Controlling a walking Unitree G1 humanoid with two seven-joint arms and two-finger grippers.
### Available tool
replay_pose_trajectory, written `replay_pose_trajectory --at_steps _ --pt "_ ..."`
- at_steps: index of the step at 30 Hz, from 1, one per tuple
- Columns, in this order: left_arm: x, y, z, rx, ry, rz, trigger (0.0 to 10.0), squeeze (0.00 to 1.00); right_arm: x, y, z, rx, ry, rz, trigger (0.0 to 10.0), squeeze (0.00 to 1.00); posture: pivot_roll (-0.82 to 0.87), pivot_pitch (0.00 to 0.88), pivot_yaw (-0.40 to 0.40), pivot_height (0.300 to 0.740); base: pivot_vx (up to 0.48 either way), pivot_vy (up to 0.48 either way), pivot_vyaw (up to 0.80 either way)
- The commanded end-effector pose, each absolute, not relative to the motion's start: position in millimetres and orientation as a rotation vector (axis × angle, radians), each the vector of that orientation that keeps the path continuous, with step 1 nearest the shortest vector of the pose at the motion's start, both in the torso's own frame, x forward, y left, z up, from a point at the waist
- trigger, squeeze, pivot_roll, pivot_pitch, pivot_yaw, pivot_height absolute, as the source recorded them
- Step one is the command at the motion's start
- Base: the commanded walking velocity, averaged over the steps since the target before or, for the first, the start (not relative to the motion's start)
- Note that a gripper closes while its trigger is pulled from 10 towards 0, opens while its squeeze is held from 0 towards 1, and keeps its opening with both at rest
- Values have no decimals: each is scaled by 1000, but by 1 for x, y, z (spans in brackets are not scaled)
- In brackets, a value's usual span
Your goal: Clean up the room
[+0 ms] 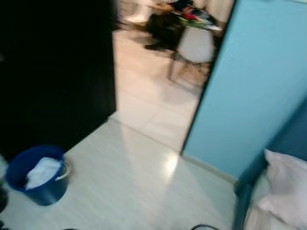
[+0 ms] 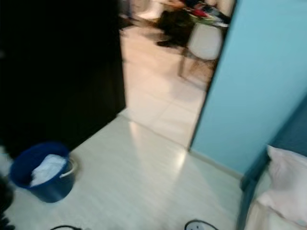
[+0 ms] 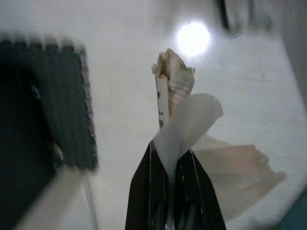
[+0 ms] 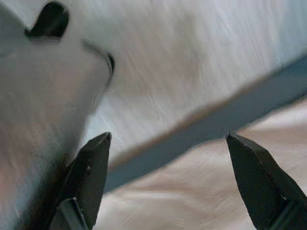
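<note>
Room: pale, glossy plank floor (image 1: 129,182) with a bright glare patch, light blue wall (image 1: 259,81) on the right, tall black panel (image 1: 53,72) on the left, everything a little blurred.
Doorway: between black panel and blue wall, opening onto beige tiles; a white moulded chair (image 1: 195,45) on thin legs stands there beside a cluttered table edge, details too soft to read.
Left gripper (image 3: 169,155): two long black fingers pressed together, clamped tight on a crumpled white paper wrapper with green print (image 3: 178,103); the wrapper sticks out past the fingertips, rolled at its far end and flaring into a loose flap near the grip.
Below the left gripper: pale floor with a round light reflection, and a dark foam mat with a toothed puzzle edge (image 3: 53,105) off to one side.
Right gripper (image 4: 172,143): fingers spread wide apart, nothing between them, hanging over a pinkish cream fabric surface and a dark blue-grey bed frame edge (image 4: 211,132).
Bucket: round dark blue plastic bucket (image 1: 36,175) with a pale handle, standing on the floor at the foot of the black panel, white crumpled material (image 1: 42,171) inside.
Bed corner: blue bed frame (image 1: 247,184) at lower right, soft pale pink pillow (image 1: 288,184) resting on it.
</note>
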State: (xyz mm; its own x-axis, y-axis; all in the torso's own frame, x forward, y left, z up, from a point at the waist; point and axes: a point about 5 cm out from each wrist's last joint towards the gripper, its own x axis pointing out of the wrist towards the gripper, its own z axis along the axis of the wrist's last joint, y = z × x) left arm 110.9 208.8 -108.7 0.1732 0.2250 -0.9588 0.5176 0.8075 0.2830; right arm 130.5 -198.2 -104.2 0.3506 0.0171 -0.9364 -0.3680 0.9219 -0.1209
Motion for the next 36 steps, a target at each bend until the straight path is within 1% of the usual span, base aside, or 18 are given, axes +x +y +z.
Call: replay_pose_trajectory --at_steps 1,5,7,8,9,10,11,12,14,15,16,18,19,20,21,22,24,36 --pt "110 212 -108 659 1420 -72 10000 0 125 -198 -106 -326 1212 252 10000 0 -16 0 -100 740 0 0 769" --pt "112 216 -105 713 1351 78 10000 0 127 -199 -105 -327 1209 251 10000 0 -11 0 -103 740 0 0 775" --pt "115 214 -104 612 1215 192 10000 0 128 -199 -105 -330 1209 251 10000 0 -10 0 -100 740 0 0 775" --pt "117 212 -104 502 1141 231 10000 0 128 -199 -105 -330 1208 251 10000 0 -9 0 -100 740 0 0 775" --pt "117 212 -104 502 1141 231 10000 0 128 -199 -105 -330 1208 251 10000 0 -9 0 -100 740 0 0 775" --pt "117 208 -104 314 1076 284 10000 0 128 -199 -105 -330 1208 250 10000 0 -7 0 -100 740 0 0 775" --pt "140 228 -93 186 984 349 10000 0 128 -199 -105 -329 1208 250 10000 0 -6 0 -100 740 0 0 775" --pt "140 228 -93 186 984 349 10000 0 128 -199 -105 -329 1208 250 10000 0 -6 0 -100 740 0 0 775" --pt "189 246 -67 11 838 403 10000 0 128 -199 -105 -328 1207 252 10000 0 -5 0 -101 740 0 0 775" --pt "189 246 -67 11 838 403 10000 0 128 -199 -105 -328 1207 252 10000 0 -5 0 -101 740 0 0 775" --pt "205 243 -60 -54 810 384 10000 0 127 -198 -105 -327 1207 254 10000 0 -9 0 -99 740 0 0 775" --pt "217 221 -59 -132 807 294 10000 0 127 -197 -105 -324 1205 256 10000 0 -14 0 -96 740 0 0 775" --pt "217 221 -59 -132 807 294 10000 0 127 -197 -105 -324 1205 256 10000 0 -14 0 -96 740 0 0 775" --pt "218 205 -62 -162 817 230 10000 0 127 -197 -105 -323 1204 254 10000 0 -17 0 -94 740 0 0 769" --pt "218 205 -62 -162 817 230 10000 0 127 -197 -105 -323 1204 254 10000 0 -17 0 -94 740 0 0 769" --pt "209 197 -69 -271 849 250 10000 0 128 -198 -105 -324 1203 250 10000 0 -20 0 -94 740 0 0 775" --pt "199 199 -75 -333 867 291 10000 0 129 -198 -105 -324 1202 248 10000 0 -20 0 -95 740 0 0 772" --pt "173 209 -86 -319 944 275 10000 0 132 -189 -105 -322 1199 261 10000 0 -15 0 -100 740 0 0 769"
